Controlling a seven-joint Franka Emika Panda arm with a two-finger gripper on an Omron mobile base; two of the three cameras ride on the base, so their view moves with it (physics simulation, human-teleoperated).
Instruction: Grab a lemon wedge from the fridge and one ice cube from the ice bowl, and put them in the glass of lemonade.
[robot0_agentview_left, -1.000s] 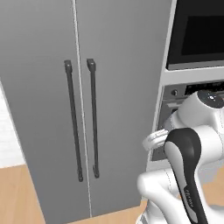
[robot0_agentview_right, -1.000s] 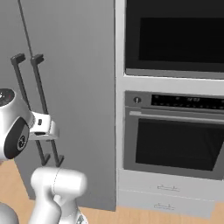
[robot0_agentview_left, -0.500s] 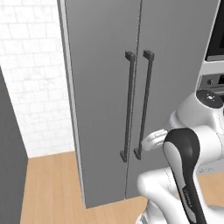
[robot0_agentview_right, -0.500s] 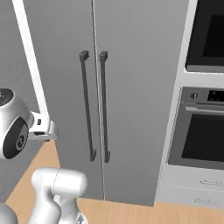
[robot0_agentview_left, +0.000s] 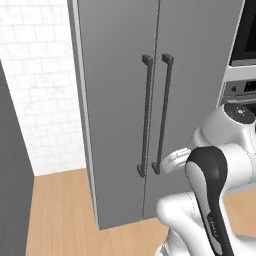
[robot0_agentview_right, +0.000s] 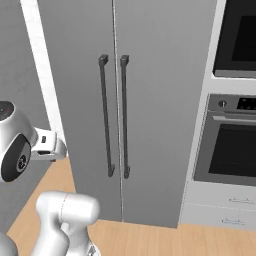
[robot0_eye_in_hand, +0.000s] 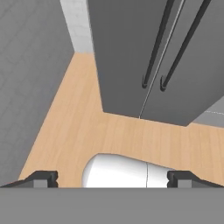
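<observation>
Room: simulated kitchen with a light wooden floor (robot0_eye_in_hand: 83, 127) and a white tiled wall (robot0_agentview_left: 40, 85) to the left of the tall appliances.
Fridge: the fridge (robot0_agentview_left: 120, 90) is a tall grey double-door unit with a brushed finish; both doors are closed, meeting at a centre seam.
Fridge handles: two long dark vertical bar handles, the left handle (robot0_agentview_left: 146, 115) and the right handle (robot0_agentview_left: 164, 112), stand just beside the seam on either side; the right base view shows them too (robot0_agentview_right: 105, 115), and in the hand view their lower ends curl in towards the doors (robot0_eye_in_hand: 151, 57).
Oven: a black-fronted wall oven (robot0_agentview_right: 232, 142) sits to the right of the fridge, with a second dark-fronted unit above it and pale drawers (robot0_agentview_right: 220, 207) below.
Arm: the white arm (robot0_agentview_left: 215, 170) with its dark joint is folded up in front of the fridge's right door, apart from the handles.
Gripper: the gripper (robot0_eye_in_hand: 113, 178) points down at the floor in front of the fridge; its two dark fingertips (robot0_eye_in_hand: 41, 178) stand wide apart at the edges of the hand view with nothing between them.
Gripper contact: touching nothing.
</observation>
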